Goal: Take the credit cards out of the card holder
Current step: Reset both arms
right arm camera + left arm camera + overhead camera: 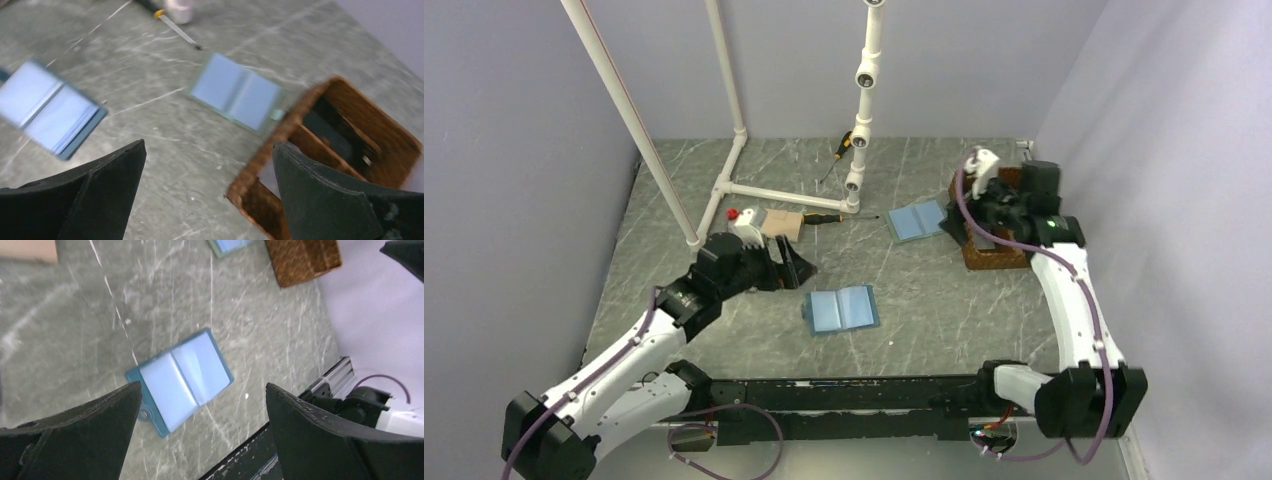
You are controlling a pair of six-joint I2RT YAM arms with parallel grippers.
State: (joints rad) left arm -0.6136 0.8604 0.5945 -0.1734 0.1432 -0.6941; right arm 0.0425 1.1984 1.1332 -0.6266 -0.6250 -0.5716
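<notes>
The card holder [842, 310] lies open and flat on the grey table, with a teal rim and blue pockets facing up. It also shows in the left wrist view [180, 380] and the right wrist view [50, 112]. I cannot make out separate credit cards in its pockets. My left gripper [796, 267] is open and empty, to the left of the holder; in its own view the left gripper [203, 387] hovers over the holder's edge. My right gripper [980, 212] is open and empty above the basket's left rim; its own view shows the right gripper [209, 145] there too.
A paler blue-grey folder [917, 220] lies open next to the brown woven basket [996, 258], which holds dark items. A white pipe frame [734, 150], two screwdrivers [824, 217] and a tan block [781, 222] stand at the back. A black rail [844, 390] runs along the near edge.
</notes>
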